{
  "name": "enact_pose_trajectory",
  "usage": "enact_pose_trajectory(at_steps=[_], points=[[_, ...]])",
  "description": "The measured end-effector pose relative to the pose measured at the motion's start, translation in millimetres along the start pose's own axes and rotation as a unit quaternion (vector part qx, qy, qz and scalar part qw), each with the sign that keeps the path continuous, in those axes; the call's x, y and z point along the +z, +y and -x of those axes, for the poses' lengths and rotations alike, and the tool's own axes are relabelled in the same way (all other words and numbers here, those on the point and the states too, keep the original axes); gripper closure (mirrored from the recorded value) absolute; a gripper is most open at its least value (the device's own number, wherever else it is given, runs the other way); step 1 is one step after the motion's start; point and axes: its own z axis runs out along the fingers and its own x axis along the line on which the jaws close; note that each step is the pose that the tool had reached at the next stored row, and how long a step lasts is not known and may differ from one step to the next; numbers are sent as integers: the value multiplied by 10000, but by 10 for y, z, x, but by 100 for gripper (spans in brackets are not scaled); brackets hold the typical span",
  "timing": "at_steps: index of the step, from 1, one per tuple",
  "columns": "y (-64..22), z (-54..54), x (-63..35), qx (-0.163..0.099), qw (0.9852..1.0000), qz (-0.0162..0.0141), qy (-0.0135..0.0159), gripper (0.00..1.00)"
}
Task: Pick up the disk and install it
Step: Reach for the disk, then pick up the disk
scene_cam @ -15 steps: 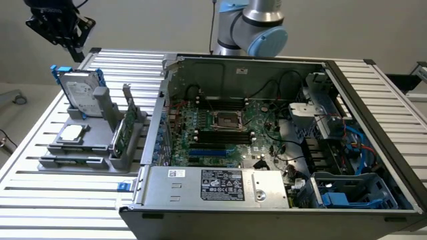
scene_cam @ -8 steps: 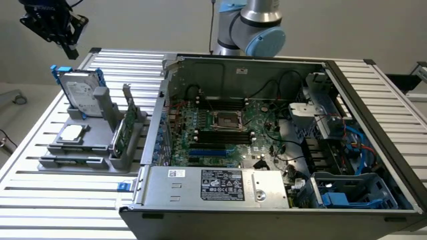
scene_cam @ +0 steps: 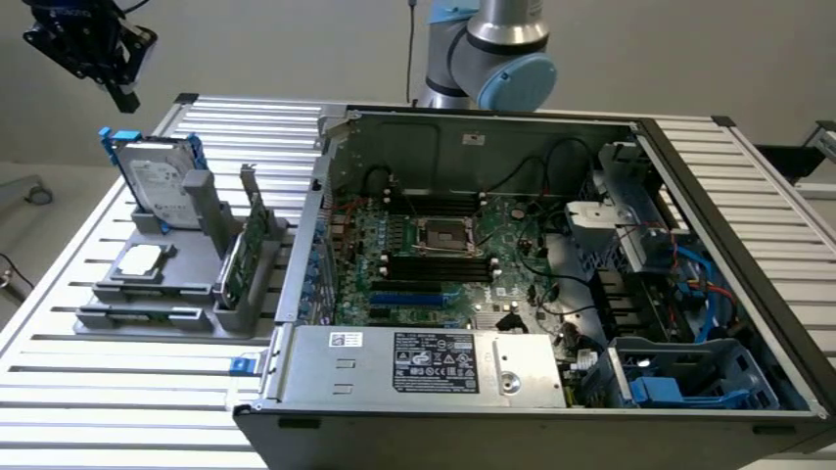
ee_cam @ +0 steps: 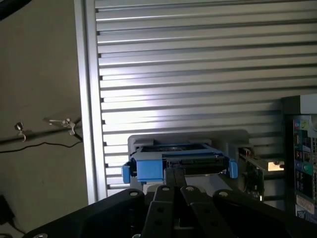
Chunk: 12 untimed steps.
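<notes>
The disk (scene_cam: 157, 181) stands on edge in a grey holder (scene_cam: 170, 294) at the exterior view's left, its white label facing out and blue rails around it. My gripper (scene_cam: 121, 96) hangs above it and slightly toward the exterior view's left, well clear of its top edge. In the wrist view the gripper (ee_cam: 174, 174) has its two black fingers pressed together with nothing between them. Beyond the tips, the disk (ee_cam: 193, 161) shows edge-on with its blue carrier.
The holder also carries a small square silver chip (scene_cam: 141, 259) and an upright green circuit card (scene_cam: 245, 250). An open computer case (scene_cam: 343, 196) sits on the slatted aluminium table (scene_cam: 117, 392), with a blue drive cage (scene_cam: 692, 377) in its near corner. The arm's base (scene_cam: 490, 49) stands behind the case.
</notes>
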Motion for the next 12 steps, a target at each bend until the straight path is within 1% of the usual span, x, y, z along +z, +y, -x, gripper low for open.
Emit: enact_pose_trajectory(at_steps=[12], points=[[3, -1, 0, 0, 10000, 0, 3, 89]])
